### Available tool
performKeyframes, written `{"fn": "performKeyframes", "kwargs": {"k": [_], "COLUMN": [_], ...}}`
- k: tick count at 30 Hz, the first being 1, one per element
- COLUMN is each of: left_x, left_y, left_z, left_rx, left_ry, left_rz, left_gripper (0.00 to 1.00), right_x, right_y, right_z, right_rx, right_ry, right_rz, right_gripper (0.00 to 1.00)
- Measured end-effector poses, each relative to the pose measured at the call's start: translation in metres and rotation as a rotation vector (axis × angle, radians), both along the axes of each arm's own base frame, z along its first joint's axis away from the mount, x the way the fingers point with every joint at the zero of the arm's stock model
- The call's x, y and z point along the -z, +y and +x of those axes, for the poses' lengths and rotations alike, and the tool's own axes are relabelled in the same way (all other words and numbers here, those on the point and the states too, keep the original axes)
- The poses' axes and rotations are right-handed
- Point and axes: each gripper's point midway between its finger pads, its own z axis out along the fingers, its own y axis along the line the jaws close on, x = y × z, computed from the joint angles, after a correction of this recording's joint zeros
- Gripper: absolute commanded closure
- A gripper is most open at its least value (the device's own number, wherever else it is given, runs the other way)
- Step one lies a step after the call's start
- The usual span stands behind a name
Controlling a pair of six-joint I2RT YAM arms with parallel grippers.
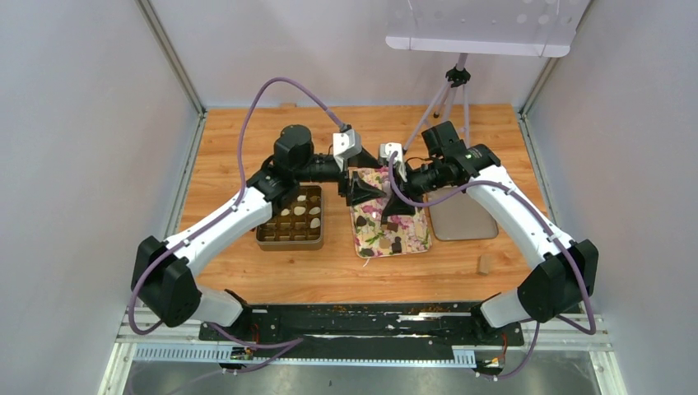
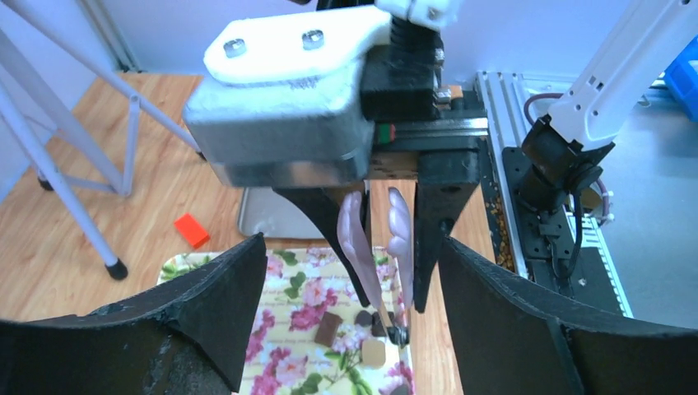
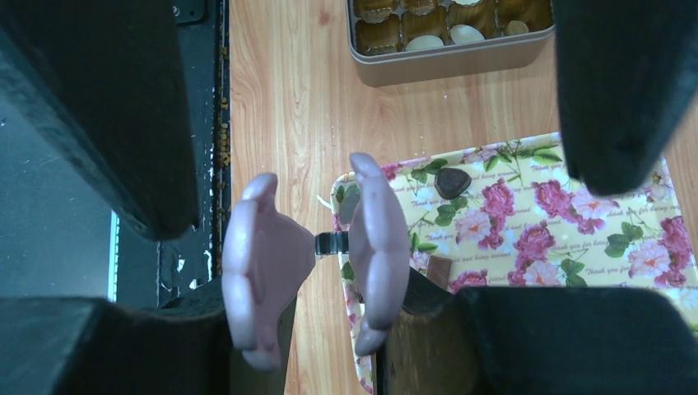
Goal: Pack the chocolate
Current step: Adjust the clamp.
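- Two grippers meet over the flowered tray (image 3: 593, 222), where loose chocolate (image 2: 328, 329) lies scattered; more pieces already sit in the tin (image 3: 444, 67) just left of it.
- Right gripper (image 1: 393, 206) is clamped on pink tongs (image 3: 374, 247), whose tips are held well above the tray. Whether they pinch anything cannot be told.
- Left gripper (image 1: 360, 193) hangs alongside, jaws spread wide, holding nothing.
- Bringing the tongs and the open left gripper together looks to be the step in hand; some cells in the tin appear unfilled.
- Next, on this reading: close the left gripper on the tongs.
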Motion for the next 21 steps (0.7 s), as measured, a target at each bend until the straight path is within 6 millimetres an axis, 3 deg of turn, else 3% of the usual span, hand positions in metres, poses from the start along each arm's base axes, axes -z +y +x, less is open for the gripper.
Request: {"fn": "performKeyframes", "kwargs": {"k": [5, 11, 21], "left_x": [-0.003, -0.005, -0.008], "left_y": [-0.012, -0.017, -0.007], "left_z": [0.003, 0.000, 0.003], "left_rx": [0.046, 0.085, 0.088], "left_ry": [0.046, 0.086, 0.144], "left_rz": [-0.015, -0.009, 0.012], "left_gripper": [0.34, 0.58, 0.79], "right_x": [-0.001, -0.004, -0.009], "right_y": [0.001, 0.003, 0.002], "right_z": [0.000, 0.006, 0.019], "right_rx": [0.000, 0.020, 0.098], "right_ry": [0.001, -0.009, -0.051], "right_rz": [0.005, 0.013, 0.013], "right_gripper": [0.66, 0.67, 0.64]}}
